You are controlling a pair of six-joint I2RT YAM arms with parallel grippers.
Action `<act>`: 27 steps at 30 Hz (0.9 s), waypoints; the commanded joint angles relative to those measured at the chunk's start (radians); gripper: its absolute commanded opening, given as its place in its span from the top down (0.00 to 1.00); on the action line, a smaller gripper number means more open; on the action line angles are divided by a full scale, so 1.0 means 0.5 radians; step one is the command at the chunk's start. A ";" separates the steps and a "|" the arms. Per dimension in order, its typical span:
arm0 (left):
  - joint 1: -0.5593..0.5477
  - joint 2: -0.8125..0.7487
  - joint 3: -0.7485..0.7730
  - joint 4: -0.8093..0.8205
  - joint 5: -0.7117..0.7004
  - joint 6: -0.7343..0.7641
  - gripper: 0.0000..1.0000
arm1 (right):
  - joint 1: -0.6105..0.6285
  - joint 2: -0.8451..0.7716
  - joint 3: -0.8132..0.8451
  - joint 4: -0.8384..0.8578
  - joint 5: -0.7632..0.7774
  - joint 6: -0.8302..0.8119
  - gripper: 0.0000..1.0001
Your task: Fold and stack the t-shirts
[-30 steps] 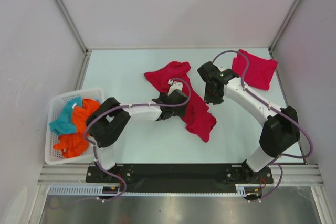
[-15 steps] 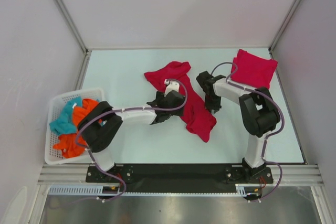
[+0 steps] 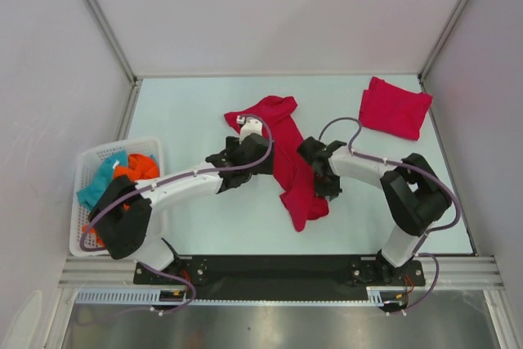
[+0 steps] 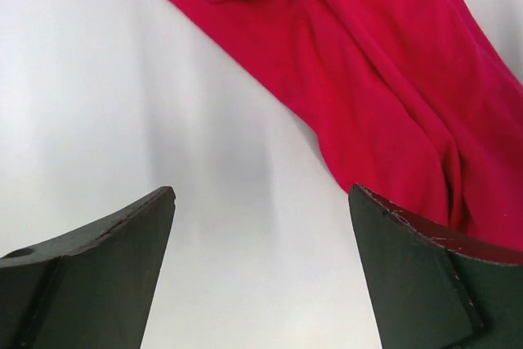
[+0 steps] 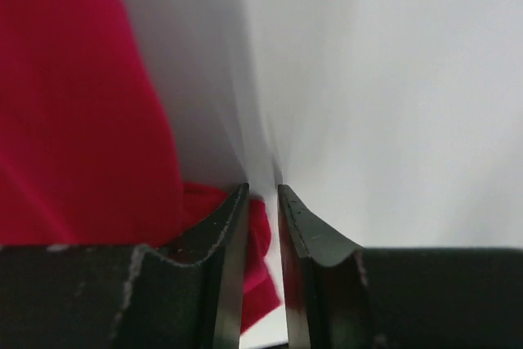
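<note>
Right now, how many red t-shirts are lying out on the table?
2. A crumpled t-shirt lies in the middle of the table; a folded t-shirt sits at its far right corner. The basket at left shows only orange and teal cloth, though something could be buried there.

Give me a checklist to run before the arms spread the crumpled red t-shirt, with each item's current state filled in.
1. Left gripper open: ok, jaws wide apart.
2. Left gripper has cloth between its jaws: not ok, only bare table there; the loose t-shirt lies just beyond its fingers.
3. Right gripper pinching the loose t-shirt: cannot tell; the jaws are nearly together and red cloth shows through the slit.
4. Loose t-shirt lying flat: not ok, bunched into a long wrinkled strip.
5. Folded t-shirt out of both arms' way: ok, it sits apart at the far right corner.
</note>
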 commanded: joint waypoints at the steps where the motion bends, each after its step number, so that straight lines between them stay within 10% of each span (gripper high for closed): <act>1: 0.081 -0.186 -0.027 -0.141 0.076 -0.103 0.07 | 0.255 -0.157 -0.123 -0.195 -0.117 0.212 0.74; 14: 0.106 -0.408 -0.177 -0.184 0.089 -0.119 0.06 | 0.657 -0.120 0.186 -0.321 -0.222 0.436 0.75; 27: 0.232 -0.567 -0.168 -0.316 0.095 -0.134 0.06 | 0.553 0.024 0.818 -0.686 0.499 0.394 0.73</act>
